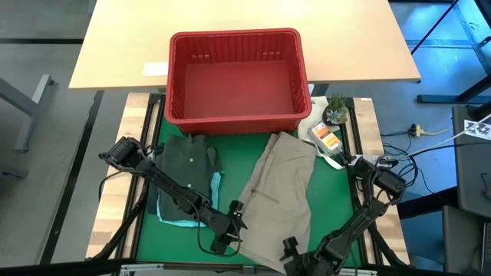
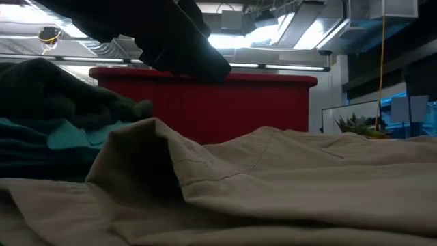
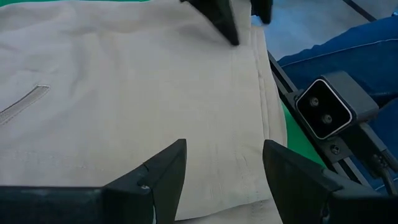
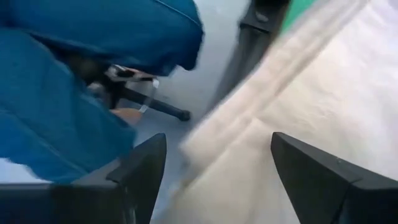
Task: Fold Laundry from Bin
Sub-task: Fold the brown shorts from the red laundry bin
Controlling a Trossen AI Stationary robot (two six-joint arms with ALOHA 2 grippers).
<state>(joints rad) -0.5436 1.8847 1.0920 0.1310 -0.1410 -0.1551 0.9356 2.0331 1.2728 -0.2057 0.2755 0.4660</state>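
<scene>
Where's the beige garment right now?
In the high view the beige garment lies spread on the green mat, just right of the dark olive garment, below the empty red bin.

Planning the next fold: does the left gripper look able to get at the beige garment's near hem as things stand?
Probably yes: the left gripper hovers open just over the beige garment, with nothing between them.

Both arms are matte black, built of slim jointed links with thin black cables looping beside them. The left end effector (image 3: 224, 177) has two dark wedge-shaped fingers (image 3: 163, 174) with flat inner faces and bevelled edges. The right end effector (image 4: 217, 180) carries the same broad black tapered fingers (image 4: 314, 174), with plain unmarked surfaces.
</scene>
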